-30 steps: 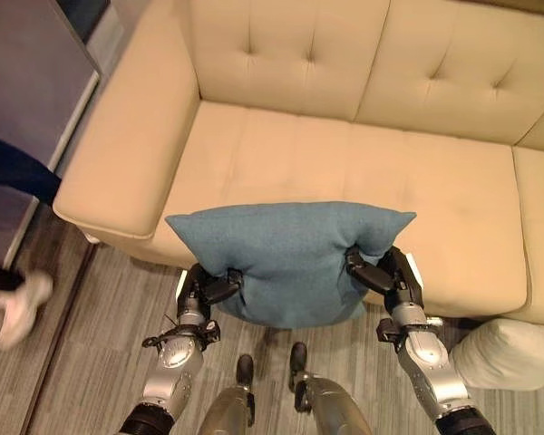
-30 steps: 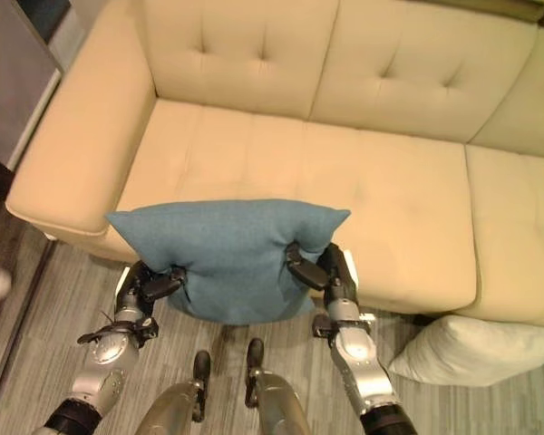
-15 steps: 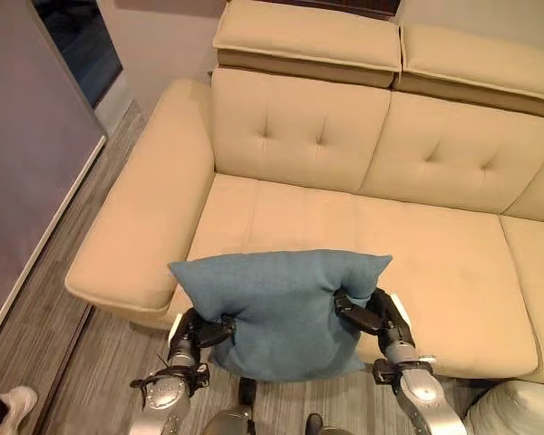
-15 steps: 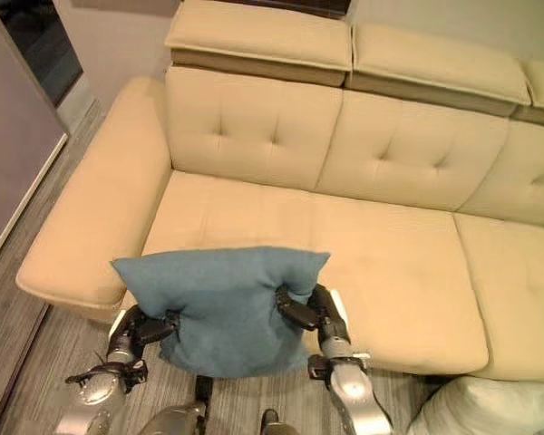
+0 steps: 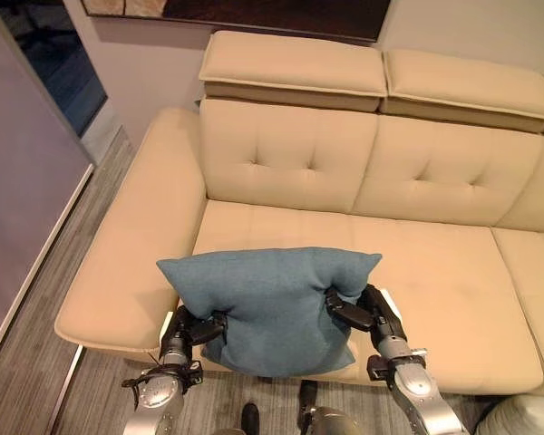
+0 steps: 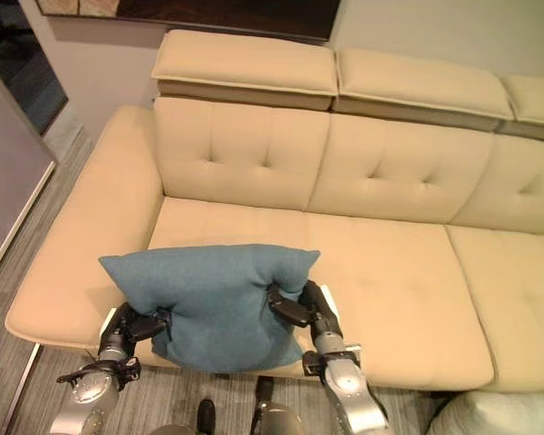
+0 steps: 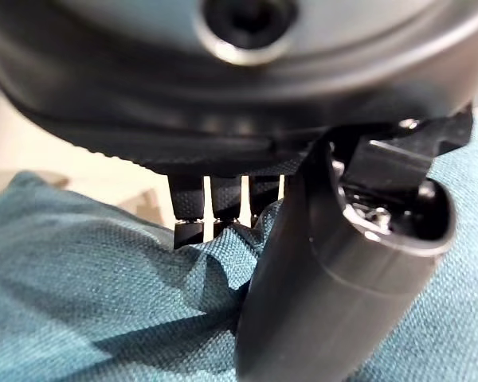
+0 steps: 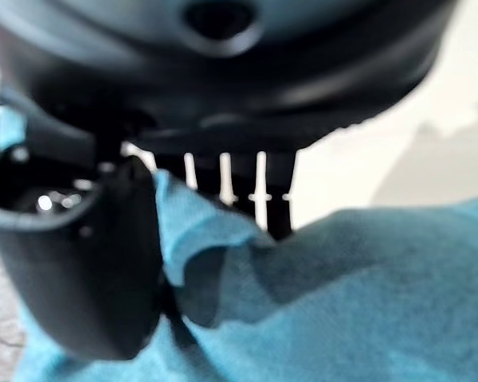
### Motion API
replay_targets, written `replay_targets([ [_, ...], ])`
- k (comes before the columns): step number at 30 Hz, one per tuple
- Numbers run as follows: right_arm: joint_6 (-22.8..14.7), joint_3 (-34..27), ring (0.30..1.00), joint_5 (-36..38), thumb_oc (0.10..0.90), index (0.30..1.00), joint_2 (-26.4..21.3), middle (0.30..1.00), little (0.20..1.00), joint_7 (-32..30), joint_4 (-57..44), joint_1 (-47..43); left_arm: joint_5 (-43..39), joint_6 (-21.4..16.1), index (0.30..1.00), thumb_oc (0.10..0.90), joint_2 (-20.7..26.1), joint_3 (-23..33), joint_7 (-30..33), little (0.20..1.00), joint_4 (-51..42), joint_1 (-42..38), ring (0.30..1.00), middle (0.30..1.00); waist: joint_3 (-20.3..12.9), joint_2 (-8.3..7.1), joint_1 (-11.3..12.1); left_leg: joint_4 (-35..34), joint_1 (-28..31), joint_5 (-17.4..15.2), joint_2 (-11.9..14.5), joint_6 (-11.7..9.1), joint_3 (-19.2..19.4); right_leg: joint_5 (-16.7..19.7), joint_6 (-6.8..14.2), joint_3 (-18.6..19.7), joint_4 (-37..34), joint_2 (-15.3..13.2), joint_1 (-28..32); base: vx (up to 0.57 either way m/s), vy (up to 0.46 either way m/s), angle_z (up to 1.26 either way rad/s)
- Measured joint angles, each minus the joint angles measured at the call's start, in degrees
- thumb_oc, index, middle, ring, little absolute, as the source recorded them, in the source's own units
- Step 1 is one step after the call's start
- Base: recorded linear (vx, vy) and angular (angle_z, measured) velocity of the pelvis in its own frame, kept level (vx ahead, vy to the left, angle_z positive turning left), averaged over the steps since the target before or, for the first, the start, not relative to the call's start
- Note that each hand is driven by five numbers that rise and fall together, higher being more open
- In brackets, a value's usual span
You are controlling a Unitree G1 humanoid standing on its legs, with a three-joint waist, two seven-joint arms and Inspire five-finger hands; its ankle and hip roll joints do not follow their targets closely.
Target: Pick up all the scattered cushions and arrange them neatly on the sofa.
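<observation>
Blue cushion (image 5: 270, 304) was held up in front of the sofa (image 5: 417, 263), over the front edge of the left seat section, not yet resting on it as far as could be judged. Left hand (image 5: 189, 328) pinched the cushion's lower left side, fingers and thumb curled into the cloth; left wrist view showed the fabric bunched between thumb (image 7: 319, 302) and fingers. Right hand (image 5: 367, 313) was clamped on the cushion's right side the same way, cloth gathered in its grip in the right wrist view. Progress: no cushion sat on the sofa, so this looked like the first placement, carry done and set-down left. A white cushion (image 6: 490, 419) lay on the floor (image 5: 63, 272) at the sofa's right front corner, partly cut off, yet to be collected. Room: the whole seat was bare, backrest (image 5: 363, 163) well beyond the cushion, armrest (image 5: 127, 263) just left of it. Plenty of room to push forward and stand it against the back; the seat's front edge lay directly below the cushion, so a low carry could snag there.
</observation>
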Motion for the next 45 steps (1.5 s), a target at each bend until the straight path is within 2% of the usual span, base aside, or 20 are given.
replay_targets([
  [1,0.03,-0.59,0.300,0.01,0.400,0.300,-1.10,0.300,0.300,-0.09,0.00,-0.28,-0.01,0.10,0.300,0.400,-0.45,-0.95,-0.02,0.300,0.01,0.01,0.300,0.300,0.07,-0.12,0.06,5.67,-2.70,-0.75,0.02,-1.16,0.25,1.20,-1.67,-1.11,-3.00,-0.07,1.97,0.02,-0.026,0.48],
  [2,0.04,-0.62,0.300,0.01,0.400,0.300,-1.46,0.300,0.300,-0.08,0.00,-0.46,-0.01,0.28,0.300,0.400,-0.68,-1.09,-0.01,0.300,0.01,0.13,0.300,0.300,0.17,-0.27,0.33,8.88,-3.69,-0.96,-0.08,-1.45,0.56,1.61,-2.22,-0.96,-4.20,-0.10,3.14,0.07,0.032,0.15],
  [3,0.03,-0.83,0.300,0.03,0.400,0.300,-1.71,0.300,0.300,-0.09,-0.15,-0.67,-0.03,0.37,0.300,0.400,-0.78,-1.24,-0.07,0.300,-0.13,0.12,0.300,0.300,0.31,-0.69,0.69,15.16,-6.83,-2.68,0.12,-1.40,0.40,1.47,-3.10,-0.57,-6.31,-0.46,5.85,0.08,0.065,-0.13],
  [6,0.03,-1.40,0.300,0.13,0.400,0.300,-1.72,0.300,0.300,-0.41,-0.14,-1.03,0.33,0.37,0.300,0.400,-0.75,-1.20,-0.08,0.300,-0.53,-1.23,0.300,0.300,0.33,-0.71,0.29,9.96,-8.25,-2.04,2.88,-2.36,-1.68,0.64,-3.42,0.57,-7.19,0.39,6.82,0.08,0.090,-0.19],
  [8,0.04,-1.92,0.300,0.22,0.400,0.300,-1.82,0.300,0.300,-1.28,-0.10,-1.48,0.51,0.37,0.300,0.400,-0.78,-1.49,-0.07,0.300,-0.53,-2.70,0.300,0.300,0.44,-0.74,0.08,4.72,-9.84,0.19,4.55,-5.11,-4.22,0.52,-3.11,1.56,-7.21,1.11,6.66,0.09,0.127,-0.29],
  [9,0.04,-2.09,0.300,0.22,0.400,0.300,-1.84,0.300,0.300,-1.33,-0.11,-1.65,0.51,0.37,0.300,0.400,-0.83,-1.50,-0.06,0.300,-0.62,-2.93,0.300,0.300,0.42,-0.57,0.00,2.37,-9.68,0.87,5.26,-5.69,-4.37,0.52,-2.90,2.12,-7.21,1.64,6.72,0.07,0.102,-0.46],
  [11,0.03,-2.25,0.300,0.21,0.400,0.300,-2.05,0.300,0.300,-1.32,-0.14,-1.82,0.52,0.37,0.300,0.400,-0.88,-1.64,-0.05,0.300,-0.72,-2.93,0.300,0.300,0.25,0.53,-0.33,0.09,-7.99,2.88,6.67,-5.79,-4.33,0.60,-2.00,2.86,-7.20,2.84,7.24,0.10,0.136,-0.45],
  [12,0.06,-3.19,0.300,0.20,0.400,0.300,-2.21,0.300,0.300,-1.49,-0.03,-1.70,0.77,0.39,0.300,0.400,-1.19,-2.20,-0.11,0.300,-1.37,-3.34,0.300,0.300,0.55,2.38,-2.19,-2.24,-5.43,6.32,7.66,-5.42,-4.34,-0.02,-1.04,2.67,-7.20,3.69,8.21,0.12,0.166,-0.22],
  [15,0.23,-3.77,0.300,0.17,0.400,0.300,-1.70,0.300,0.300,-2.43,-0.48,-1.41,1.55,0.45,0.300,0.400,-0.89,-2.19,-0.06,0.300,-2.69,-3.81,0.300,0.300,0.47,1.98,-2.36,-6.47,-2.52,7.49,5.59,-3.51,-1.70,-0.02,0.80,4.62,-7.17,1.41,7.99,0.09,0.139,-0.33],
  [19,0.25,-2.49,0.300,-0.54,0.400,0.300,-1.53,0.300,0.300,-2.54,-1.45,-1.99,1.57,0.45,0.300,0.400,1.49,-1.91,0.09,0.300,-4.47,-4.32,0.300,0.300,0.45,2.02,-1.99,-7.09,-1.40,6.94,3.49,-2.65,0.46,-0.49,2.59,6.21,-7.21,-0.97,8.20,0.03,0.069,-0.18],
  [22,0.49,-0.13,0.300,-1.96,0.400,0.300,-1.49,0.300,0.300,-3.79,-1.45,-5.57,1.62,0.45,0.300,0.400,2.89,-0.35,1.19,0.300,-4.51,-5.71,0.300,0.300,0.45,2.02,-1.68,-7.10,-1.30,6.89,3.17,-2.58,0.72,-0.47,2.81,6.54,-7.24,-1.27,8.20,0.02,0.025,-0.02],
  [28,0.70,0.47,0.300,-3.38,0.400,0.300,-1.63,0.300,0.300,-7.57,-1.07,-14.25,1.67,0.43,0.300,0.400,2.75,0.04,5.13,0.300,-4.50,-11.34,0.300,0.300,0.47,2.08,-0.25,-7.15,-1.84,6.83,3.93,-2.52,1.43,-0.31,2.76,7.00,-7.39,-0.57,7.35,-0.02,-0.006,-0.06],
  [30,0.57,0.28,0.300,-3.63,0.400,0.300,-1.85,0.300,0.300,-10.07,-0.23,-18.74,1.69,-0.07,0.300,0.400,2.68,-0.22,6.45,0.300,-4.43,-14.99,0.300,0.300,0.41,2.19,-0.42,-7.16,-2.70,6.84,4.26,-2.53,1.94,-0.18,2.72,7.28,-7.63,-0.28,6.25,-0.07,-0.040,-0.10],
  [32,0.76,0.90,0.300,-3.77,0.400,0.300,-2.94,0.300,0.300,-14.22,2.84,-26.65,1.69,-0.08,0.300,0.400,2.68,-1.79,9.72,0.300,-1.71,-24.47,0.300,0.300,0.15,2.68,-0.54,-7.12,-6.57,7.95,4.66,-2.68,1.51,1.06,2.20,6.92,-7.41,0.17,2.51,-0.11,-0.050,0.01],
  [39,0.91,4.63,0.300,-3.80,0.400,0.300,-5.82,0.300,0.300,-19.99,13.69,-41.09,1.58,-0.59,0.300,0.400,2.79,-6.97,14.35,0.300,10.57,-40.49,0.300,0.300,0.77,4.00,-0.78,-7.10,-10.30,8.81,4.69,-2.76,0.36,1.47,2.11,6.03,-7.24,0.28,-0.78,-0.09,-0.017,0.06],
  [45,0.86,7.89,0.300,-4.22,0.400,0.300,-6.65,0.300,0.300,-22.90,20.76,-49.36,1.49,-1.46,0.300,0.400,3.88,-8.98,16.46,0.300,16.36,-47.61,0.300,0.300,0.85,4.30,-0.84,-7.09,-16.11,9.51,4.80,-3.18,-0.12,2.00,1.75,5.57,-7.23,0.43,-6.50,-0.03,-0.006,0.04],
])
